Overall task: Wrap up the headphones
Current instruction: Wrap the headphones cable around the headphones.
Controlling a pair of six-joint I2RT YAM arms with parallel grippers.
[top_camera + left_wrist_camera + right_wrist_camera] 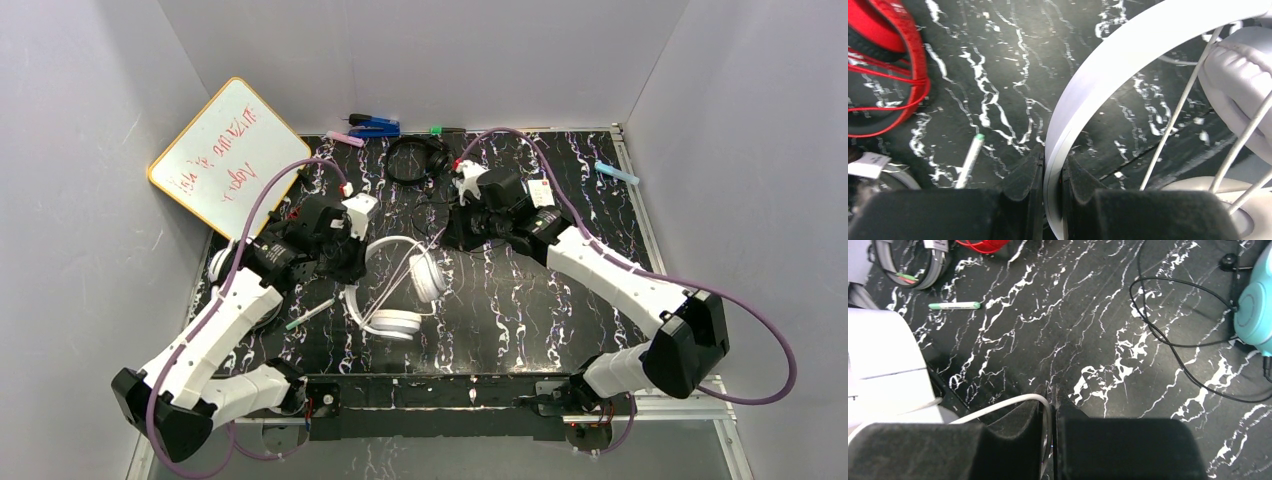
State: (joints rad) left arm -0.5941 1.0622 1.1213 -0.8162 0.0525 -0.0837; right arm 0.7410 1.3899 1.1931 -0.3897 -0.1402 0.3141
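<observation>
The all-white headphones [400, 285] are held up above the middle of the black marbled table [520, 310]. My left gripper [350, 262] is shut on their white headband [1108, 70]; the jaws [1053, 165] clamp the band from both sides. A padded white cup [1240, 95] and white cord strands [1175, 117] run to the right of it. My right gripper [455, 235] is shut on the white cord [998, 407], which loops into the closed jaws [1053, 395]. The red headphones [893, 50] lie left of the left gripper. The small black headphones [415, 158] lie at the back. A teal cup [1255, 310] with a black cord [1168, 340] lies to the right.
A whiteboard [228, 155] leans at the back left. Markers [375, 125] lie along the back edge, and a light blue one [615, 172] at the back right. A green-capped marker [310, 313] lies near the left arm. The white-and-black headphones [222, 262] sit at the left edge.
</observation>
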